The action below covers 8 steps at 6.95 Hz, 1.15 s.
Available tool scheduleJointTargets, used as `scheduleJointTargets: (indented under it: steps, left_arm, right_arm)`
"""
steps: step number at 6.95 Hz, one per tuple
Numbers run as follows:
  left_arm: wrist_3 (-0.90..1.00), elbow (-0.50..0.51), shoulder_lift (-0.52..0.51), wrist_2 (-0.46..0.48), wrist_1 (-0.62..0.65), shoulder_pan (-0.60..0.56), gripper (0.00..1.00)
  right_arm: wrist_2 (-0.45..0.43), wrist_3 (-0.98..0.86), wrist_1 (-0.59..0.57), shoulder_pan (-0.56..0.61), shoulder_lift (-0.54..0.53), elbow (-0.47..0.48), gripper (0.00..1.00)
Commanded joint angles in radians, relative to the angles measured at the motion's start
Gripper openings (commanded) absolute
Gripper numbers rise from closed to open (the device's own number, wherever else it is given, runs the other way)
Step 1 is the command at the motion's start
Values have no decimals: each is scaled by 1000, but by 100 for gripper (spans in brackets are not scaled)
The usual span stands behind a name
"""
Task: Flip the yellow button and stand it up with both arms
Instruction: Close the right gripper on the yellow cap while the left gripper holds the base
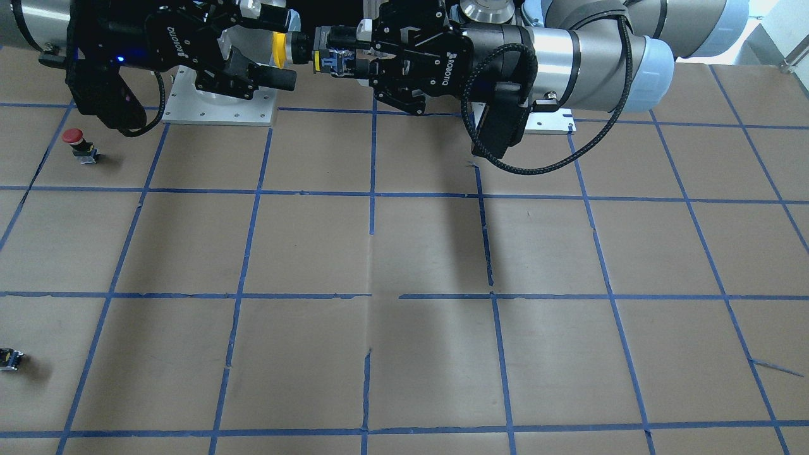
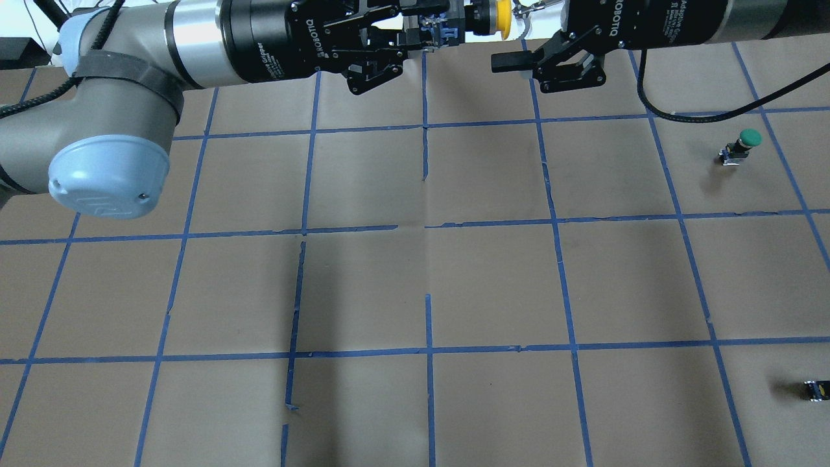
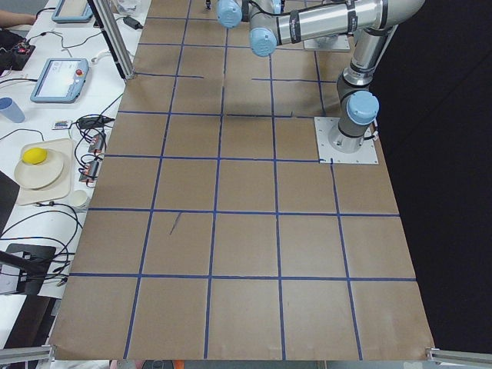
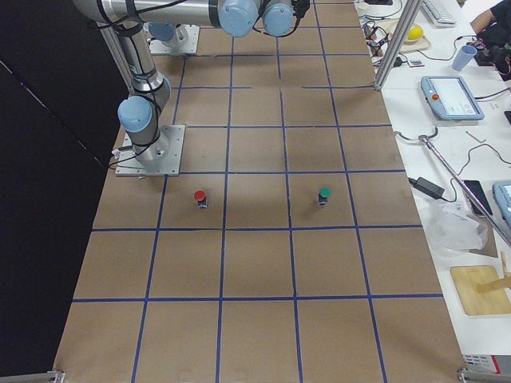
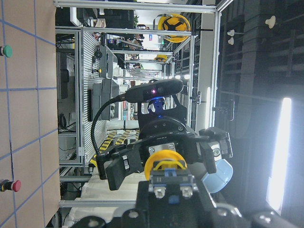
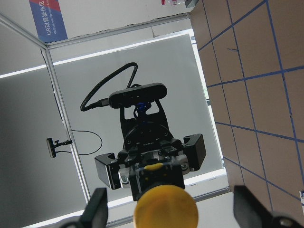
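The yellow button (image 1: 279, 50) is held high in the air over the middle of the table, lying sideways. My left gripper (image 1: 332, 54) is shut on its black-grey body (image 2: 447, 29), and the yellow cap (image 2: 500, 16) points at my right gripper (image 1: 282, 47). The right gripper is open, with its fingers (image 1: 273, 76) on either side of the cap and apart from it. In the right wrist view the cap (image 6: 165, 209) sits between the spread fingers (image 6: 97, 209). In the left wrist view the cap (image 5: 165, 163) shows beyond the switch body.
A red-capped button (image 1: 74, 141) stands on the table on the robot's right side, and a green-capped button (image 2: 746, 142) stands farther out. The brown table (image 2: 415, 279) has blue tape lines.
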Motion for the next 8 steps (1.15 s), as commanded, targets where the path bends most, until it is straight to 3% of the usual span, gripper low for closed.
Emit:
scheduleJointTargets:
  steps: [1,5,7,8]
  left_arm:
    - [1,-1,-1,0,0,0,1]
    - [1,1,2,0,0,0,1]
    - [0,1,-2,0,0,0,1]
    - [-2,1,-2,-2,0,0,27]
  right_arm:
    - [-1,-1,-2,0,3,1,83]
    - [0,-10,-8,-1,1,-4,46]
    - [0,-12,-8,-1,3,-5,33]
    - [0,-10,-8,-1,3,-5,32]
